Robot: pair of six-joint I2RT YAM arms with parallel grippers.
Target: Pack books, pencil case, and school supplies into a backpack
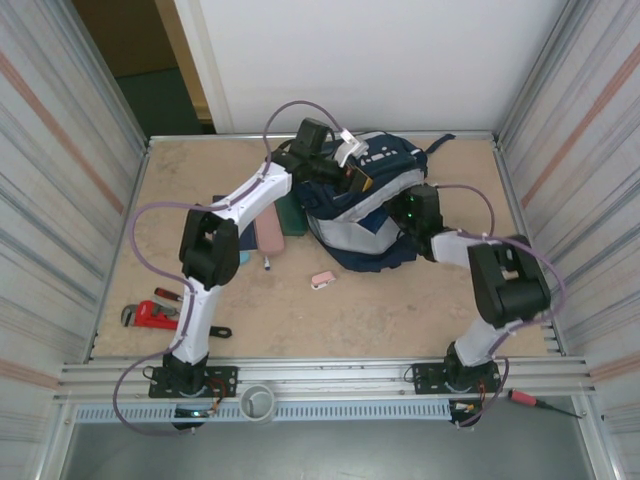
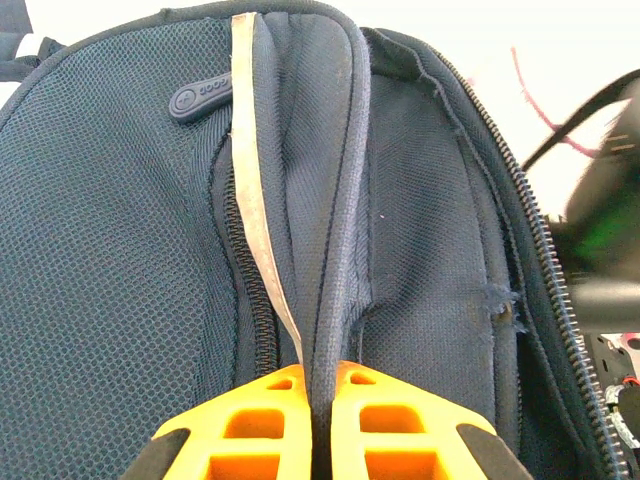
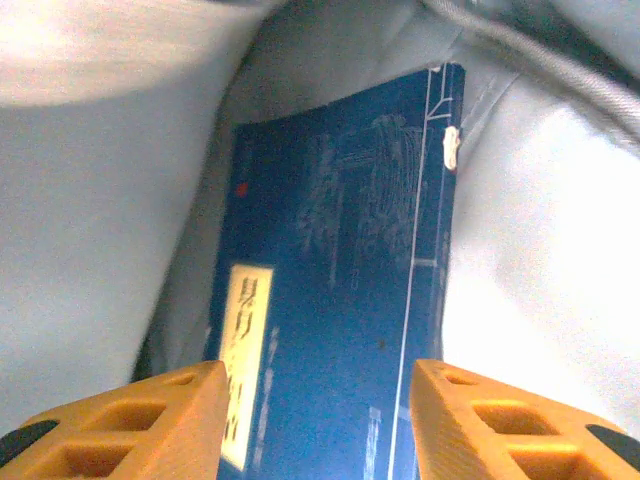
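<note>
Right gripper (image 3: 318, 380) stands spread inside the backpack (image 1: 360, 225) at the worktop's (image 1: 420, 300) far edge, a navy booklet (image 3: 340, 260) loose between its jaws. Left gripper (image 2: 318, 378) pinches the opening's flap (image 2: 325, 200); should it slip, fabric may snag the arm and drag the booklet out.

booklet (image 3: 330, 300): lower end cut off by the picture's edge; cover print blurred
green book (image 1: 291, 215): partly under left arm (image 1: 245, 195)
pencil case (image 1: 268, 236): upper end under that arm
</note>
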